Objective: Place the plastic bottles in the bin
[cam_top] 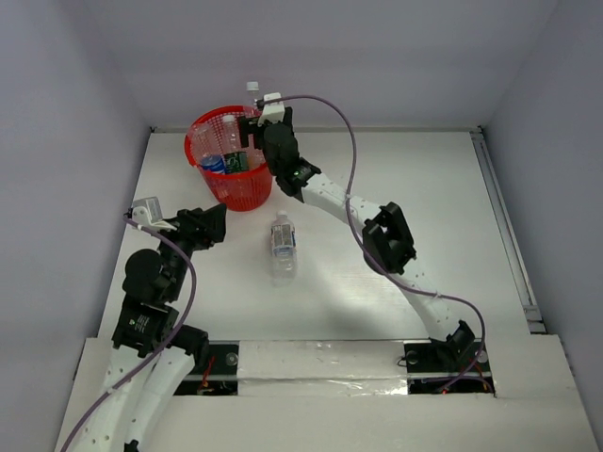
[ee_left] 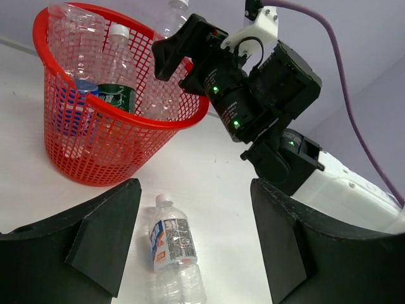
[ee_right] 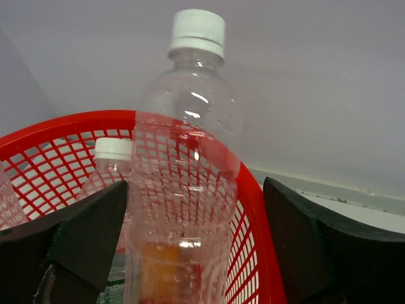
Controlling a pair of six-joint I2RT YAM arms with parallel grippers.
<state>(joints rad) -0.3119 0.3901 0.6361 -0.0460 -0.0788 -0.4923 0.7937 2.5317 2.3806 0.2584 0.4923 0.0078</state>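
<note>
1. left gripper point(ee_left: 193, 190): jaws wide, nothing in them. it's your nearer hand to the loose bottle point(cam_top: 283, 250).
2. bin point(cam_top: 236, 188): far left of the table, with blue- and green-label bottles point(cam_top: 226, 162) inside.
3. right gripper point(ee_right: 195, 190): at the bin's rim, fingers spread wide. a clear bottle point(ee_right: 190, 76) stands upright between them, lower half inside the bin. there's a gap on one side, so probably not gripped.
4. loose bottle: flat on the table just right of your left gripper, long axis near-to-far, cap at the far end. the left wrist view shows it ahead between the fingers, so straddle its width.

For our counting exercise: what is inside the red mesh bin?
A green-labelled bottle, a blue-labelled bottle, a third bottle showing no label. The bin's floor and the exact count are hidden.
</note>
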